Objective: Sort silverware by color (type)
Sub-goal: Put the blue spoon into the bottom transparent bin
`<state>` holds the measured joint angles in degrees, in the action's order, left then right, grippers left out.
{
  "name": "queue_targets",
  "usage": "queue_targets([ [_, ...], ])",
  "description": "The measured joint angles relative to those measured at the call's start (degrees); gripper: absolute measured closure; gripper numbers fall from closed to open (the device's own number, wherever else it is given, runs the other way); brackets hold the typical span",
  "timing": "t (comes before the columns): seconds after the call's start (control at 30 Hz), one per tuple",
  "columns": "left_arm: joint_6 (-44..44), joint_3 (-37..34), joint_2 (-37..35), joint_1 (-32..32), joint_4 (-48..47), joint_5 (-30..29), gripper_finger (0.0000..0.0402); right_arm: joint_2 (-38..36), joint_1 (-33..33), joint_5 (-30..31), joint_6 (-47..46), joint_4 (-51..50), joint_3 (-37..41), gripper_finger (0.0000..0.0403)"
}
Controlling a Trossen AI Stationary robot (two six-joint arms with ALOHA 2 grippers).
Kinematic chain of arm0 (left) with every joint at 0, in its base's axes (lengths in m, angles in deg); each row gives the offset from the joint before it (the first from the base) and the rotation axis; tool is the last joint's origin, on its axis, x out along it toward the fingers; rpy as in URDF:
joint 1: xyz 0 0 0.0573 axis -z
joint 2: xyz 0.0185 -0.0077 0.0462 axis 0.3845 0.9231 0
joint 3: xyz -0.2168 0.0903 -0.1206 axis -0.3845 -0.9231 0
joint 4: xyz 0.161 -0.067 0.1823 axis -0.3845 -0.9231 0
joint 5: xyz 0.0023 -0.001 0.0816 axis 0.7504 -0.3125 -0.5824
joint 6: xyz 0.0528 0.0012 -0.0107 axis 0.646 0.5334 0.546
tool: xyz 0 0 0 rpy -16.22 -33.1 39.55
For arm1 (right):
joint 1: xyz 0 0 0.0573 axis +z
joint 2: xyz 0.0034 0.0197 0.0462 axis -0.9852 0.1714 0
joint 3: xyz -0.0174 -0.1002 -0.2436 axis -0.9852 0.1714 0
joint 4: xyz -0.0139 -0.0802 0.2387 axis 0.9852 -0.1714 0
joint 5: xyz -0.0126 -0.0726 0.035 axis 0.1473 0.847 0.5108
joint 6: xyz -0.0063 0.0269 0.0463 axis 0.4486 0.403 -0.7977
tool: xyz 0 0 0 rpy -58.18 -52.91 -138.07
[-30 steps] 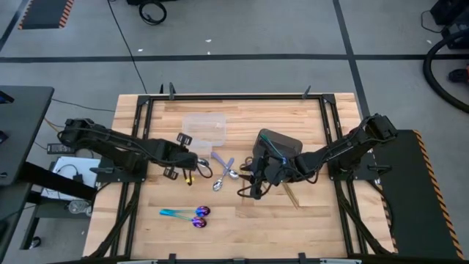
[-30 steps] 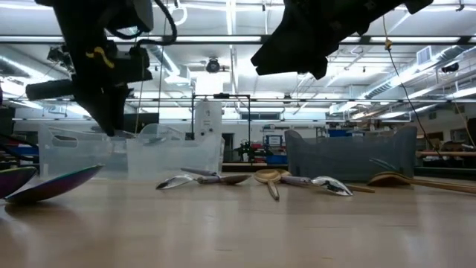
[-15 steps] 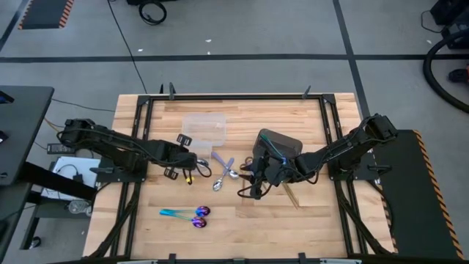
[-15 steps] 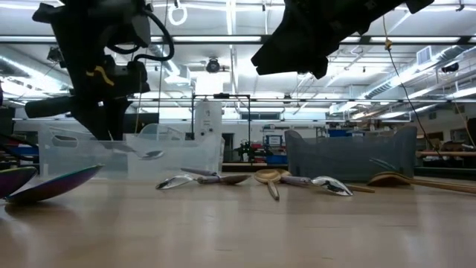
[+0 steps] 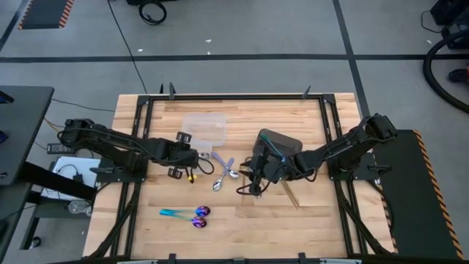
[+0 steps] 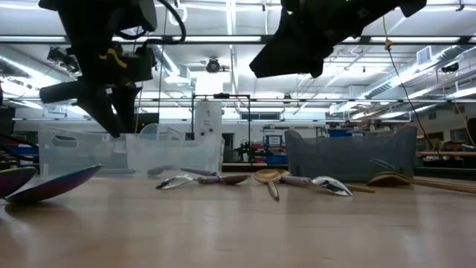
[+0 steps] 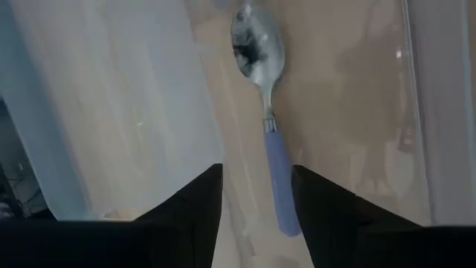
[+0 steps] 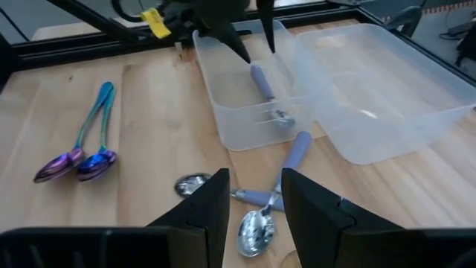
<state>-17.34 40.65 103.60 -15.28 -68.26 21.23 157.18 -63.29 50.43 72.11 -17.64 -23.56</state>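
Observation:
A spoon with a silver bowl and lavender handle (image 7: 271, 141) lies flat on the floor of a narrow clear container (image 8: 238, 123). My left gripper (image 7: 256, 193) hovers open just above it, fingers on either side of the handle without touching. Two more such spoons (image 8: 275, 197) lie crossed on the table just to the left of my right gripper (image 8: 253, 205), which is open and holds nothing. Two iridescent spoons (image 5: 187, 215) lie side by side near the front left. Gold spoons (image 6: 271, 179) lie near the dark bin.
A larger clear container (image 8: 379, 89) sits beside the narrow one, toward the far edge. The dark grey bin (image 5: 278, 141) stands right behind my right gripper (image 5: 253, 186). A black frame (image 5: 234, 95) runs around the table. Bare wood lies toward the near edge.
My left gripper has opened over the narrow container and let go of the lavender-handled spoon, which has dropped from between the fingers and now lies on the container's floor. My right gripper has stayed open.

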Motion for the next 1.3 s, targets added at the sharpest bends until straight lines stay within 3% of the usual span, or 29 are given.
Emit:
queue_targets([
  [0.37, -7.3, 5.8, 0.0, 4.5, -0.2, -1.9, 0.0233, 0.0, -3.5, -0.3, 4.1, 0.1, 0.0, 0.027],
  [0.67, -9.1, 10.8, -1.4, 10.0, 0.8, -1.7, 0.0233, 0.0, -6.2, -5.6, 6.3, 2.9, 0.0, 0.027],
  [1.1, -1.1, 10.9, -1.4, 14.4, 16.9, -1.2, 0.0233, 0.0, -6.5, -8.5, 4.4, 2.7, 0.0, 0.027],
  [1.3, 3.1, 8.5, -1.4, 13.7, 25.2, 1.0, 0.0233, 0.0, -4.9, -5.4, 0.4, 0.7, 0.0, 0.027],
])
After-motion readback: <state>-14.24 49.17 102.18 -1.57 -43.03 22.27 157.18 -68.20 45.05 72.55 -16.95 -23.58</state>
